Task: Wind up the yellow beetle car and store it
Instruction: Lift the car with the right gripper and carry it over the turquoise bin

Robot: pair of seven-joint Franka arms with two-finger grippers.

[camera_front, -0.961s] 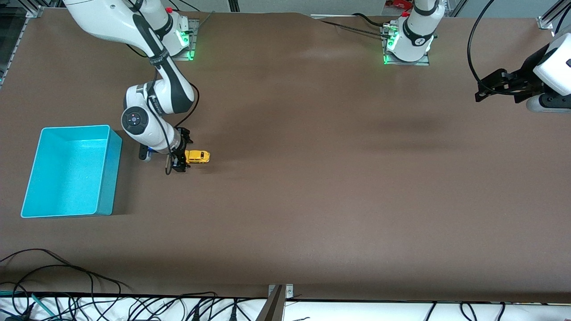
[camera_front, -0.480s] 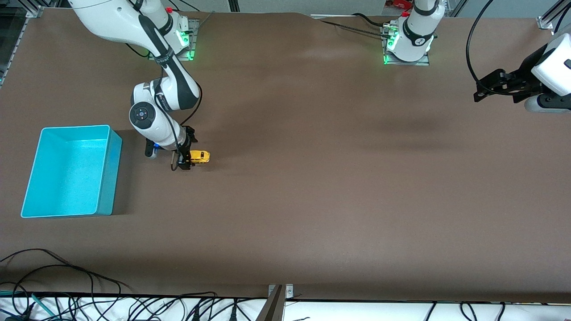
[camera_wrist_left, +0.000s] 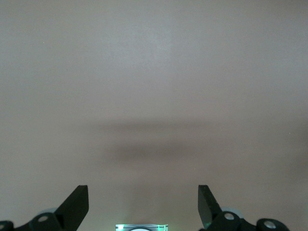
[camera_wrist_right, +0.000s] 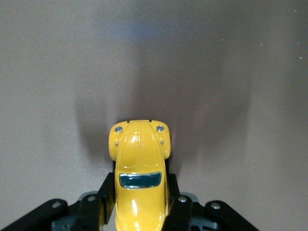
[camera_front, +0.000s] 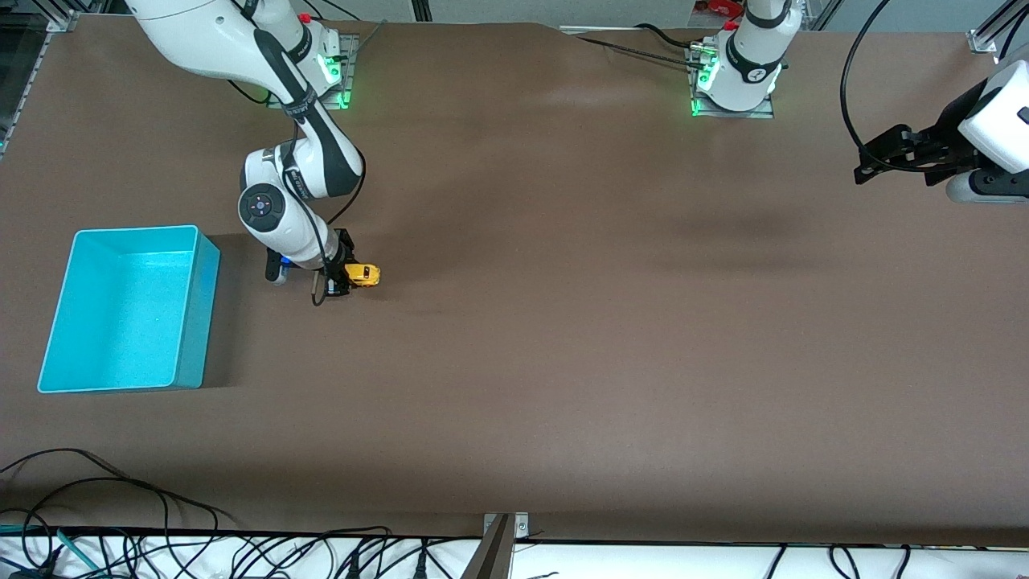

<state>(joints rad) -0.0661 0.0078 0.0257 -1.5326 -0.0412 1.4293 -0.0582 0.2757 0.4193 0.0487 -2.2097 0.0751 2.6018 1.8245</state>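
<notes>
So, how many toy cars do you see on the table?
1. The yellow beetle car sits on the table beside the turquoise bin, toward the right arm's end, with the right gripper shut on it. None seems hidden.

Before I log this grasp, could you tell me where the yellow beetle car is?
The yellow beetle car sits on the table, clamped in the right tool, beside the turquoise bin at the right arm's end.
</notes>
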